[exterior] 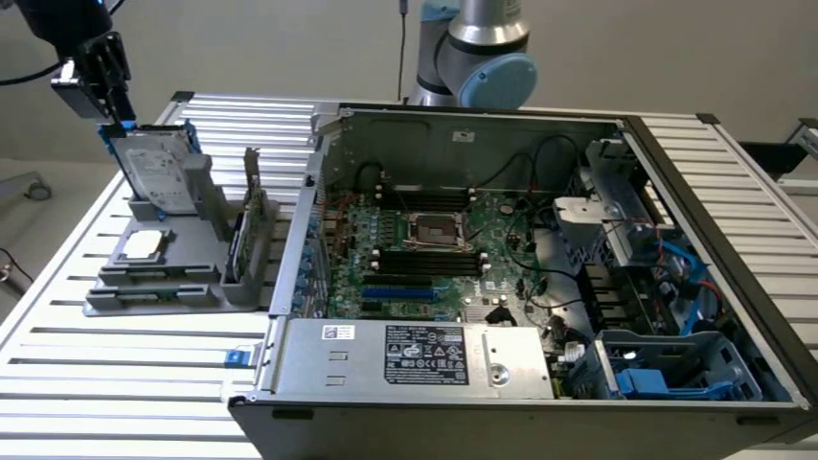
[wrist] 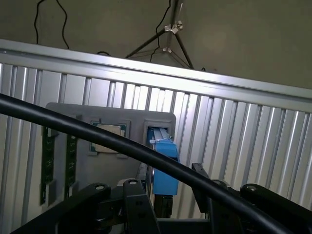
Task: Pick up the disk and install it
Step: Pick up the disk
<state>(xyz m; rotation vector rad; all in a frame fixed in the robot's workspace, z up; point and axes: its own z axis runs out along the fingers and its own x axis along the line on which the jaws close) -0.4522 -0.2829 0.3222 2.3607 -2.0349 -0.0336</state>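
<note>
Progress is at the start: neither of the 2 steps is done. The disk (exterior: pixel 160 168) stands upright on its edge in the grey stand (exterior: pixel 167 287) on the slatted table (exterior: pixel 102 383), on the exterior view's left, well apart from the open computer case (exterior: pixel 511 426). The gripper (exterior: pixel 118 120) hangs directly over the disk's top edge. In the wrist view the gripper (wrist: pixel 168 204) has its jaws spread wide, with the blue frame of the disk (wrist: pixel 165 165) between them and a gap showing on each side, so nothing is grasped. The disk sits fully down in its slot, not lifted. Inside the case, the blue drive cage (exterior: pixel 665 369) at the near corner looks unfilled, so both the lift and the fitting are left.
</note>
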